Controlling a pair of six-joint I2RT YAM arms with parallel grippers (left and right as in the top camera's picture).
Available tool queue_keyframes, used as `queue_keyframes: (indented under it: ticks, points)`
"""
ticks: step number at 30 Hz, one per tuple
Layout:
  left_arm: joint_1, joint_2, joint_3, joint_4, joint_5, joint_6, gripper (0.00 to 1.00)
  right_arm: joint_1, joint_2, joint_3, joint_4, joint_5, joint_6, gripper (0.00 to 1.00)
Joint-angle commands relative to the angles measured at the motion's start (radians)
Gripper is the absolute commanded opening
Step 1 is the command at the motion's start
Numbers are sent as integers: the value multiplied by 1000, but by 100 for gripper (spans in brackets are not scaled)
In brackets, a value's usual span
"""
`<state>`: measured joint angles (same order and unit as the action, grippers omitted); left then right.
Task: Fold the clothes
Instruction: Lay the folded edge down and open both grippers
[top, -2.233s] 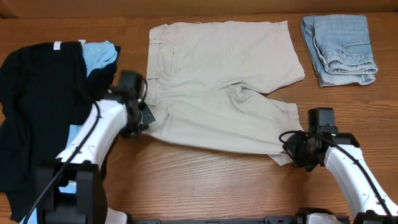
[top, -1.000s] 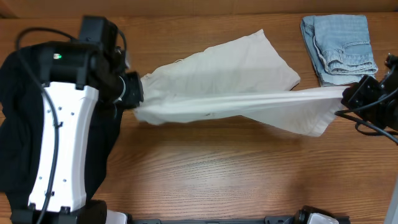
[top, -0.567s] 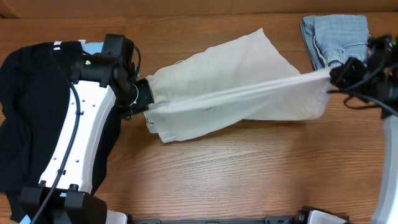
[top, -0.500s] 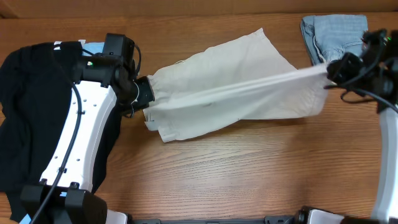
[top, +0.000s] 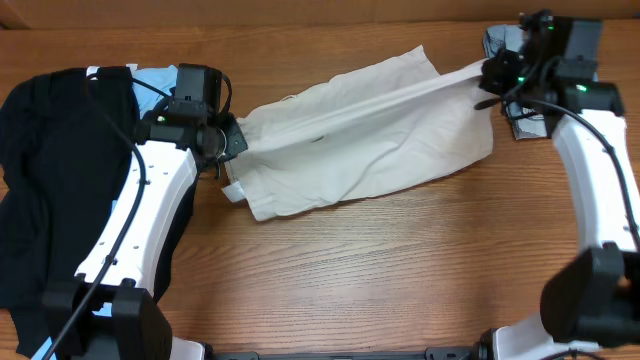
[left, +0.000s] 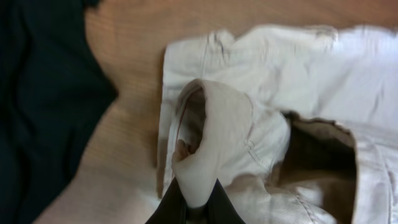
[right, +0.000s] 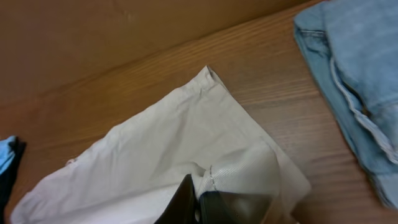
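The beige khaki shorts (top: 370, 140) lie doubled over across the table's middle. One edge is pulled taut between both arms. My left gripper (top: 232, 140) is shut on the waistband end at the left. In the left wrist view a fold of the beige cloth (left: 211, 137) is pinched in that gripper (left: 196, 208). My right gripper (top: 488, 75) is shut on the leg hem at the back right. The right wrist view has that gripper (right: 199, 208) clamped on the hem of the shorts (right: 161, 149).
A black garment (top: 50, 170) covers the table's left side under the left arm, with a light-blue shirt (top: 155, 80) peeking out behind it. Folded pale denim shorts (right: 360, 81) sit at the back right corner, partly hidden under the right arm.
My right gripper has carried the hem toward the back of the table, beside the denim shorts. The lifted cloth is held taut over the rest of the shorts. The left gripper shifted slightly.
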<state>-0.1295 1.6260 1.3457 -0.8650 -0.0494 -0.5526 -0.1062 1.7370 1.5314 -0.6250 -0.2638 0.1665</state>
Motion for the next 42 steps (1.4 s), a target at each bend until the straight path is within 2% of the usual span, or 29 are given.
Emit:
queue_keyframes:
  ticks: [1, 11, 12, 13, 14, 15, 16, 17, 20, 22, 29, 33, 38, 42]
  points:
    - [32, -11, -50, 97, -227, -13, 4, 5, 89, 11, 73, 124, -11, 4]
    - [32, 54, -72, 351, -295, -12, 4, 71, 223, 11, 288, 128, 17, 4]
    - [32, 80, -72, 393, -313, -12, 11, 77, 231, 11, 304, 128, 16, 4]
    - [32, 111, -72, 446, -340, -11, 39, 84, 240, 11, 323, 129, 16, 10]
    - [32, 128, -71, 472, -351, -10, 66, 88, 248, 11, 335, 129, 16, 27]
    - [34, 146, -71, 507, -354, 0, 91, 91, 253, 11, 342, 128, 16, 53]
    - [37, 158, -71, 536, -353, 7, 100, 92, 255, 11, 344, 129, 16, 87]
    - [43, 168, -71, 564, -344, 7, 100, 92, 256, 11, 340, 129, 16, 100]
    - [63, 161, -57, 570, -277, 7, 100, 88, 253, 13, 280, 129, 16, 100]
    - [74, 146, -29, 519, -212, 7, 100, 79, 253, 13, 223, 129, 16, 100]
    - [80, 126, 125, 206, -76, 47, 100, 50, 257, 12, 23, 130, -3, 100]
    - [80, 126, 179, 55, 25, 126, 100, 56, 280, 6, -39, 131, -53, 100]
    - [87, 126, 271, -108, 40, 166, 100, 60, 305, -38, -46, 127, -64, 100]
    - [118, 126, 374, -175, 40, 191, 100, 60, 331, -63, -47, 114, -66, 98]
